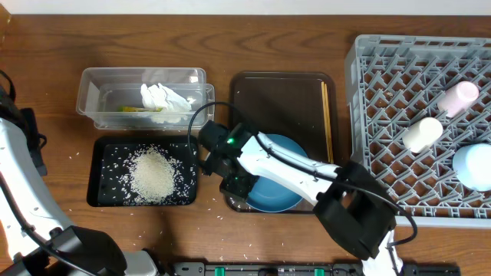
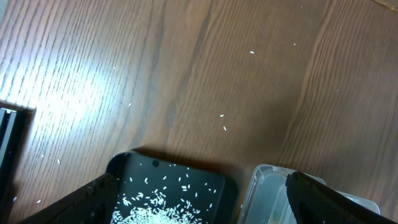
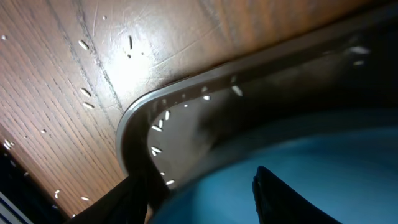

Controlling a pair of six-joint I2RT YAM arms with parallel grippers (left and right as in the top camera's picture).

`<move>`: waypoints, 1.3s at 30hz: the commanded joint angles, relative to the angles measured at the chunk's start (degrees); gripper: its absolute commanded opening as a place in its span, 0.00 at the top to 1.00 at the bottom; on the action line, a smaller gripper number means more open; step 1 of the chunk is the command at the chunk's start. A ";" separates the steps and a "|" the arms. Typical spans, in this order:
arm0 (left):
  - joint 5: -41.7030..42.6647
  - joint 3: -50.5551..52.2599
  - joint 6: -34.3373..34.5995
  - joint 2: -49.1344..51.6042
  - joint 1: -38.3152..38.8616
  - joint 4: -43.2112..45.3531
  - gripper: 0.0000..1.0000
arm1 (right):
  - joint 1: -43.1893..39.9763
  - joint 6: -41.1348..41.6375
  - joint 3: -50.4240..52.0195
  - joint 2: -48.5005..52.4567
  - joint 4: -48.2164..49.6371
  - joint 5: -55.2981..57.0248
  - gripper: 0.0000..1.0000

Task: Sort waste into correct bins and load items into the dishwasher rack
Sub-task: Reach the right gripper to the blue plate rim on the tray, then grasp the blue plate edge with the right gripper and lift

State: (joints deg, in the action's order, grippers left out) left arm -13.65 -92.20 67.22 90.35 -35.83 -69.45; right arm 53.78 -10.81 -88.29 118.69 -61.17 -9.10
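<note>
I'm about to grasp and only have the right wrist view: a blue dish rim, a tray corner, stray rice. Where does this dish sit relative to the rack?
Observer: The blue dish lies on the brown tray, and the grey rack stands just right of that tray.
Operator: Anything in the rack?
Observer: Yes: a pink cup, a white cup and a light-blue bowl.
Operator: And the chopsticks?
Observer: The chopsticks lie along the brown tray's right edge, not in the rack.
</note>
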 commanded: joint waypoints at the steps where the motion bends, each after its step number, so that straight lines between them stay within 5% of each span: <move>1: -0.33 0.15 -0.57 0.11 -0.11 -0.35 0.11 | 1.97 3.08 0.79 0.81 -0.87 0.35 0.48; 6: -0.33 0.15 -0.57 0.11 -0.11 -0.37 0.11 | 2.82 5.86 1.75 1.68 -1.31 5.27 0.51; 17: -0.33 0.15 -0.57 0.11 -0.11 -0.35 0.11 | 2.73 7.89 0.17 1.68 0.07 5.90 0.98; 28: -0.33 0.15 -0.57 0.11 -0.11 -0.35 0.11 | -2.03 13.75 -18.34 1.62 -10.03 14.97 0.99; 39: -0.33 0.15 -0.57 0.11 -0.11 -0.35 0.11 | -25.73 14.62 -44.19 -0.26 -25.20 19.34 0.99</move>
State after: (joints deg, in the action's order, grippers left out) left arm -13.63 -92.20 67.22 90.35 -35.83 -69.43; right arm 34.68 2.61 -128.31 120.07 -85.73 9.06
